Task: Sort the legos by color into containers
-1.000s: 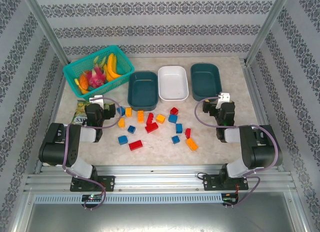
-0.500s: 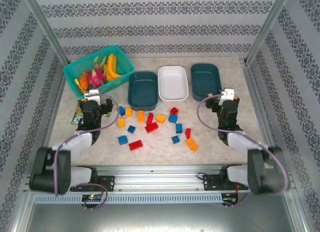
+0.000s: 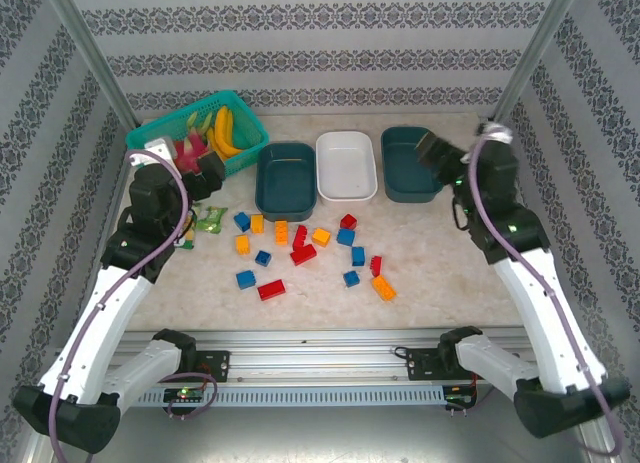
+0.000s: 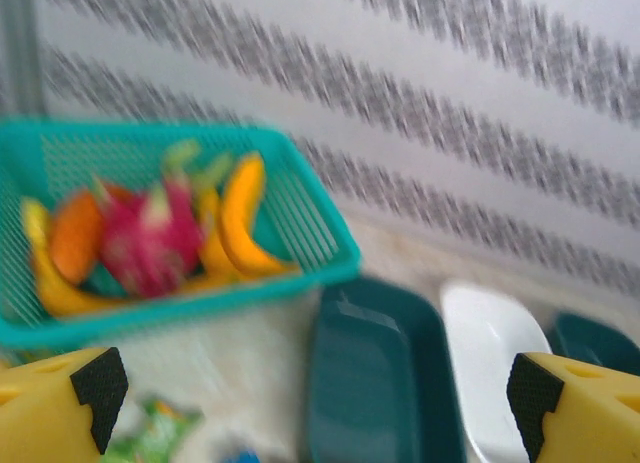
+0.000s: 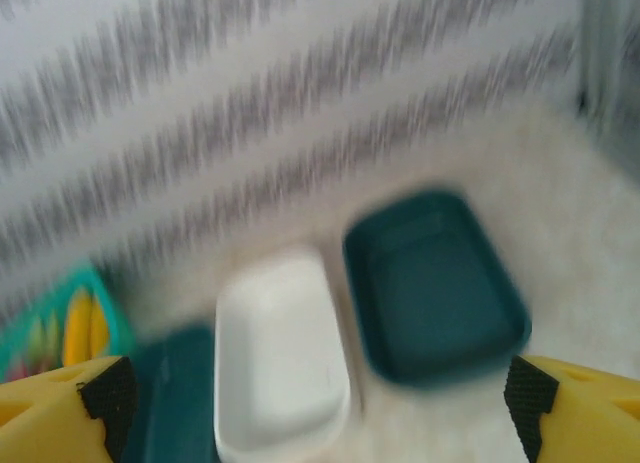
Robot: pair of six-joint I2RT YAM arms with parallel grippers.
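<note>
**Above the worktop (image 3: 440, 273), both grippers spread wide, legos (image 3: 303, 254) loose on the surface**

Over the far-left part of the worktop the left gripper (image 3: 205, 170) hangs raised, at the near edge of the mesh basket (image 3: 250, 133); its jaws stand apart, and in the left wrist view the left gripper (image 4: 315, 388) shows its yellow fingers (image 4: 60, 413) at the two lower corners of the picture, with open space between them. Ahead of it and to its left sits the basket with toy fruit (image 4: 150, 243); straight ahead lies the left dark teal tray (image 3: 285, 180); further to its right comes the white tray (image 3: 346, 166); that view is blurred. Just on its near side a green packet (image 3: 210, 219) lies flat.

Across the worktop the right gripper (image 3: 440, 155) hovers at the near-right part of the right dark teal tray (image 3: 400, 161); its jaws are also apart, the yellow fingers (image 5: 580, 408) of the right gripper (image 5: 318, 398) sitting wide at both lower corners of the blurred right wrist view. Ahead of it and slightly to the right lies the right dark teal tray; the white tray is ahead to its left; the left dark teal tray shows beside its left finger.

Red, blue and orange-yellow legos lie scattered between the two grippers and nearer the arm bases; they sit to the right of the left gripper and to the left of the right one; every brick seen rests on the worktop, on the near side of the three trays.
</note>
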